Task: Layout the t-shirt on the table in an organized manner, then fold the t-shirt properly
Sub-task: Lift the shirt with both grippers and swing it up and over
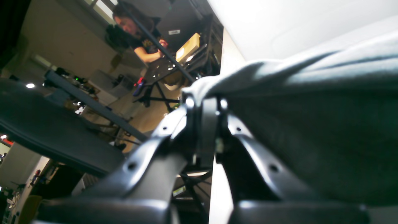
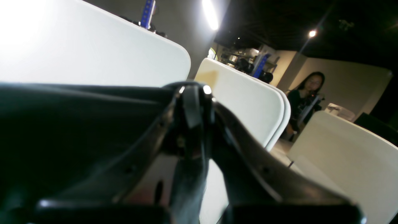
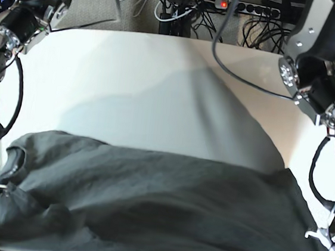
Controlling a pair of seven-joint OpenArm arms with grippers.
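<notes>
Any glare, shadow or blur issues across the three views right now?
Left wrist: table washed out, t-shirt soft and blurred up close. Right wrist: table top-left blown out, a ceiling light flares, cloth nearly black. Base: evenly lit and sharp, with broad grey shadows across the table above the shirt.

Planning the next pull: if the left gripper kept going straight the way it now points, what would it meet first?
The left gripper is already shut on the t-shirt edge. Past that fold the line looks free beyond the table, though depth is unclear.
</notes>
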